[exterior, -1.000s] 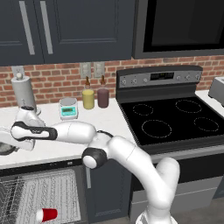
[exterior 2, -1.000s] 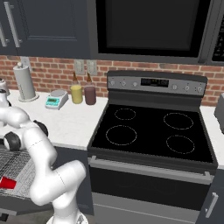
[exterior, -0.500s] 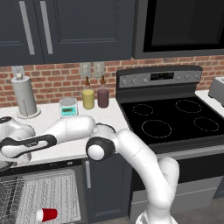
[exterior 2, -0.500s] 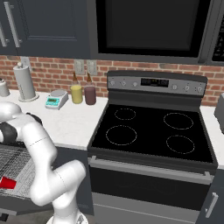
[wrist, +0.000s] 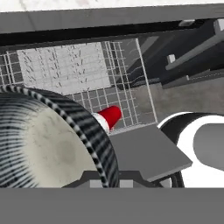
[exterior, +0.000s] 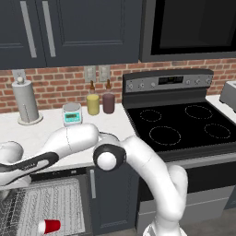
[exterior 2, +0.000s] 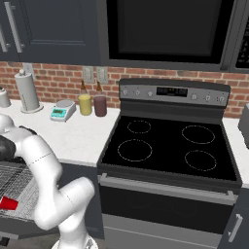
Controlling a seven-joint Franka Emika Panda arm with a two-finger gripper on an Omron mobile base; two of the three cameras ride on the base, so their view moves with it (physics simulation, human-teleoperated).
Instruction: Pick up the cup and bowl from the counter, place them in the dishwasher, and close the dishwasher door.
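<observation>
Bowl over the open dishwasher

My gripper point(wrist: 103, 177) clamps the bowl point(wrist: 48, 140) above the wire rack point(wrist: 65, 70), beside the lying cup point(wrist: 109, 117), ready for lowering.

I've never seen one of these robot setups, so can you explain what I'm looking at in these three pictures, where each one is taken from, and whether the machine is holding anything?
It is a computer-rendered kitchen. The white jointed machine is a robot arm on a driving base. Two pictures come from cameras on that base, behind the arm to its left and right. The third comes from a camera on the hand itself, looking down along the gripper.

On the counter stand a paper towel roll, a small scale and two bottles. Below, the dishwasher is open, and a red cup lies on its side in the wire rack.

The hand view shows a dark speckled bowl well above that rack, apparently carried, though the grip itself is hidden.
</observation>
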